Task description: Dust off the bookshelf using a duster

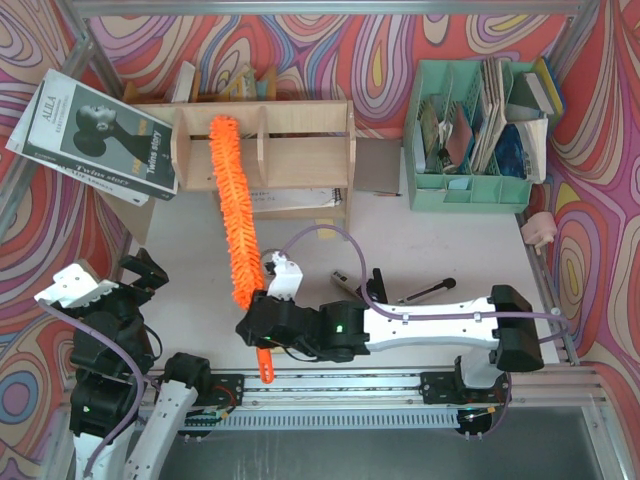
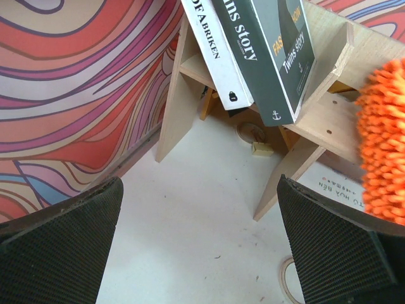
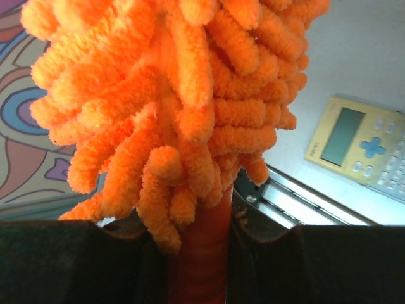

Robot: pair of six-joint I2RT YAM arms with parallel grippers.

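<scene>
Top cam: bookshelf sits far-left on table, books lean off its left end, mint-green file organiser far right w/ papers in it. Duster runs lengthwise from R gripper up to the shelf. Tip of the fluffy head rests on the shelf top btwn two dividers, just right of the books; the rest of it hangs over the shelf front and a pad of paper below. R gripper is clamped on the handle right under the head, w/ the handle end poking out toward the arm bases. R arm lies stretched leftward along the near edge. L gripper is near-left, well apart from duster, jaws spread wide, nothing in them. Black pen-like tool on table by R arm. L wrist cam: both pads at frame bottom, wide apart, empty. Btwn them bare table and shelf legs, w/ "Twins story" book tilted against the shelf. Orange head at right edge, up against the shelf. Small beige bit under shelf, can't tell what. R wrist cam: fingers pressed on both sides of the ribbed orange handle, noodles fill most of frame. Beige calculator on table at right, alu rail just below it.
</scene>
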